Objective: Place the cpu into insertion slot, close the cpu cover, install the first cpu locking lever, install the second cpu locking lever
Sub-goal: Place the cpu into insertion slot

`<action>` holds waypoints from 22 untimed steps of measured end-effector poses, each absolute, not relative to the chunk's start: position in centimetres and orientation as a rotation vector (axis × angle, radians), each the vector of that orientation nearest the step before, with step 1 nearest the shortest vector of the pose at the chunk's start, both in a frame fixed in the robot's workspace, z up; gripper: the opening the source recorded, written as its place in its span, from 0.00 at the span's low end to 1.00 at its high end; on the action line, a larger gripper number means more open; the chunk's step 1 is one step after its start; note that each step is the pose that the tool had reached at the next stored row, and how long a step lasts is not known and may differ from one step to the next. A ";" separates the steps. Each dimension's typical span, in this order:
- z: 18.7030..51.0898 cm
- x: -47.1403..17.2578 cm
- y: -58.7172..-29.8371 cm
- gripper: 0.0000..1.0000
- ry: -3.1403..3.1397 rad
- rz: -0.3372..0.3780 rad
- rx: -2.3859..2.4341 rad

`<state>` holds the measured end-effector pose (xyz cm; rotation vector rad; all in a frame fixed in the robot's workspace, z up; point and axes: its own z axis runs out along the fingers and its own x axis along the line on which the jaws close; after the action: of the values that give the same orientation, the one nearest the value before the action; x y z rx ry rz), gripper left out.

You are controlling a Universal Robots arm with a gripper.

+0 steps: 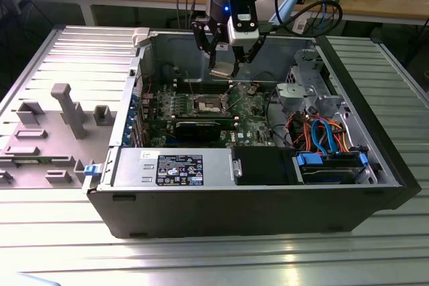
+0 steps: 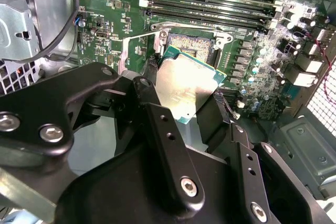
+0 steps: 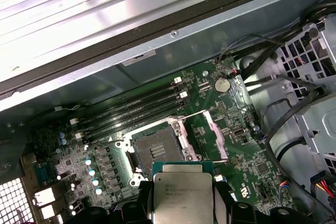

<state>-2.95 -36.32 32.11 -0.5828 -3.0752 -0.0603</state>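
Early in the job: none of the four steps finished. Pinches the small flat square cpu (image 2: pixel 186 87), silvery-tan metal face up, between the two black metal fingers (image 2: pixel 143 88) of the gripper (image 2: pixel 181 100). Clamps it on opposite edges, with the face bared between them in both wrist views. Hangs inside the open dark-grey computer case (image 1: pixel 268 212), above the green circuit board (image 3: pixel 247 153) and clear of it.

In the exterior view, places the insertion slot (image 1: pixel 208 104), a small square socket with dark centre and silver rim, at about seven o'clock from the chip, near but apart. Shows the socket bare and unfilled in the first wrist view, between the chip's far edge and the long black memory slots (image 3: pixel 131 109).

Beside the socket, the cpu cover (image 3: pixel 215 137), a thin silver metal frame with a large square cut-out, swung open and not lying over it. Cannot tell the two locking levers apart with confidence among the thin silver rods around the socket. Judged unlatched, given the raised cover.

Left to do, by this reading: seating the chip, lowering the cover, setting both levers. In the second wrist view, chip slightly tilted against the board, one green-edged corner toward the socket.
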 end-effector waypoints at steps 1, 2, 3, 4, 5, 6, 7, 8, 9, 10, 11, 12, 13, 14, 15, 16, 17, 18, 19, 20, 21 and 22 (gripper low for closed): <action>32.1 -2.9 -36.3 0.55 -3.075 -0.060 -0.583; 32.1 -2.9 -36.3 0.55 -3.075 -0.060 -0.584; 32.1 -2.9 -36.3 0.55 -3.075 -0.060 -0.585; 32.1 -2.9 -36.3 0.55 -3.075 -0.060 -0.585; 32.1 -2.9 -36.3 0.55 -3.075 -0.060 -0.586; 32.1 -2.9 -36.3 0.55 -3.074 -0.060 -0.587; 32.1 -2.9 -36.3 0.55 -3.074 -0.060 -0.588; 32.1 -2.9 -36.3 0.55 -3.074 -0.060 -0.588; 32.1 -2.9 -36.3 0.55 -3.074 -0.060 -0.589; 32.1 -2.9 -36.3 0.55 -3.074 -0.060 -0.590; 32.1 -2.9 -36.3 0.55 -3.074 -0.060 -0.590; 32.1 -2.9 -36.3 0.55 -3.074 -0.060 -0.591; 32.1 -2.9 -36.3 0.55 -3.074 -0.060 -0.591; 32.1 -2.9 -36.3 0.55 -3.074 -0.060 -0.592; 32.1 -2.9 -36.3 0.55 -3.073 -0.060 -0.592; 32.1 -2.9 -36.3 0.55 -3.073 -0.060 -0.593; 32.1 -2.9 -36.3 0.55 -3.073 -0.060 -0.594; 32.1 -2.9 -36.3 0.55 -3.073 -0.060 -0.595; 32.1 -2.9 -36.3 0.55 -3.072 -0.061 -0.601; 32.1 -2.9 -36.3 0.55 -3.071 -0.060 -0.607; 32.1 -2.9 -36.3 0.55 -3.071 -0.060 -0.608; 32.1 -2.9 -36.3 0.55 -3.071 -0.060 -0.608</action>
<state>-2.95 -36.32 32.11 -0.6081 -3.0706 -0.0604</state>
